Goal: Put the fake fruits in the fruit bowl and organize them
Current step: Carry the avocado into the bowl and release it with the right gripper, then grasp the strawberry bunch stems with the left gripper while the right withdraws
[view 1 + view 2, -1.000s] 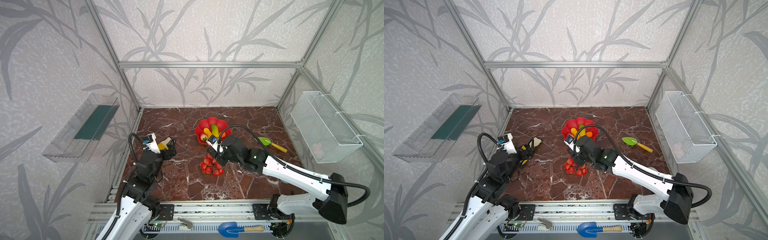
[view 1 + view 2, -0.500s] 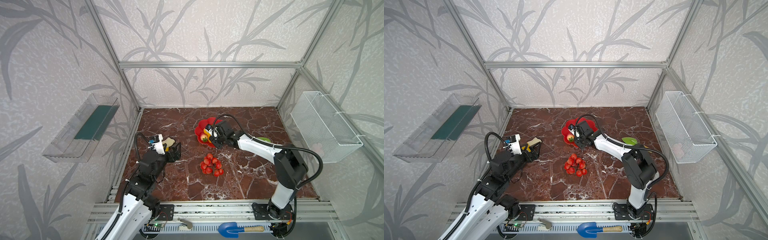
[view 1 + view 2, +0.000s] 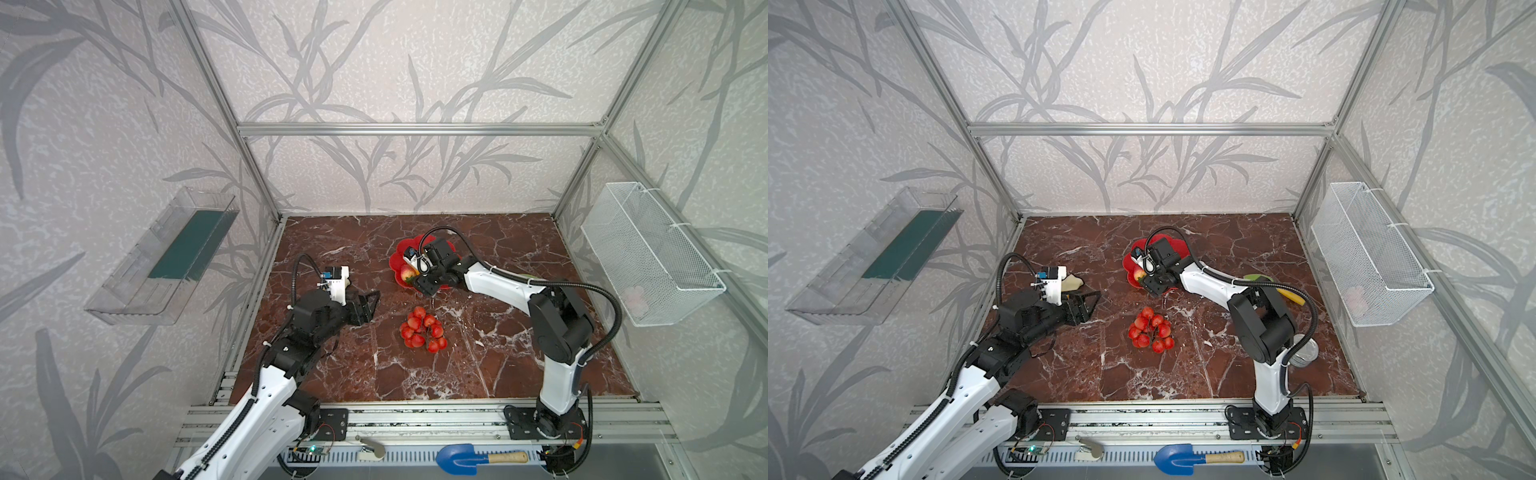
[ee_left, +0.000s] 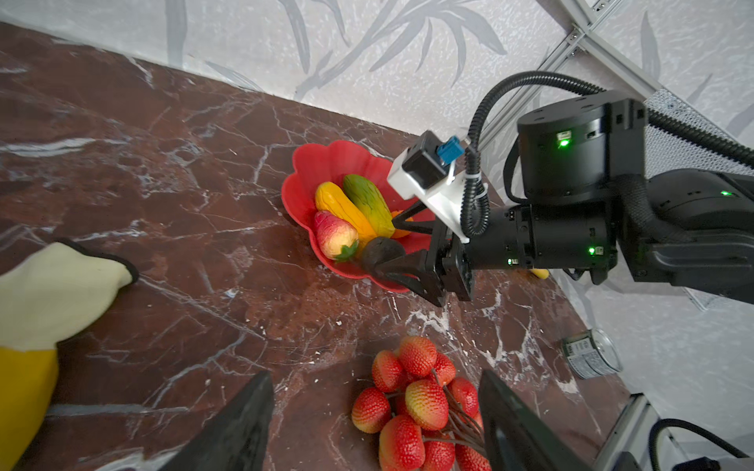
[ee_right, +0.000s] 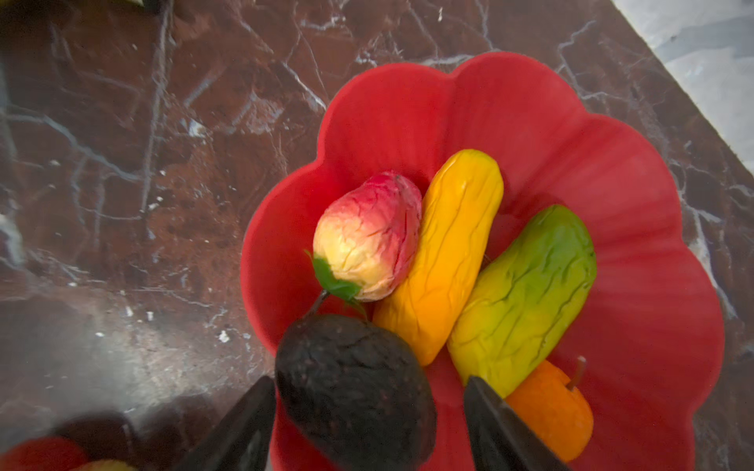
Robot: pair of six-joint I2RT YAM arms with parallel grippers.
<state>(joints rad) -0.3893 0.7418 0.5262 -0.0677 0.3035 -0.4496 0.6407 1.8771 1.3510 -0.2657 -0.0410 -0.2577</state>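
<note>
1. The right claw (image 4: 383, 245) reaches over the near edge of a shallow red plastic bowl with a wavy flower rim (image 5: 408, 106). The bowl sits toward the back of the brown marble table (image 3: 478, 374).
2. The claw's two black fingers (image 5: 240, 432) stand apart. A dark, bumpy plastic avocado (image 5: 355, 387) lies between them, inside the bowl by the rim. There is a gap between the avocado and one finger. Whether the other finger touches it cannot be told.
3. Four more fake fruits lie in the bowl. A red-and-yellow peach (image 5: 369, 236) leans on a long orange-yellow cob (image 5: 444, 253). The cob touches a green-yellow cucumber shape (image 5: 526, 285). A small orange (image 5: 551, 403) peeks out from under the cucumber shape.
4. A bunch of little red bumpy fruits (image 3: 423, 336) lies on the table, outside the bowl and near it, between the two arms.
5. The left claw (image 3: 372, 301) is wide open and holds nothing. It points toward the bunch and is apart from it.
6. A yellow-and-cream glove (image 4: 53, 293) lies on the table just beside the left claw.
</note>
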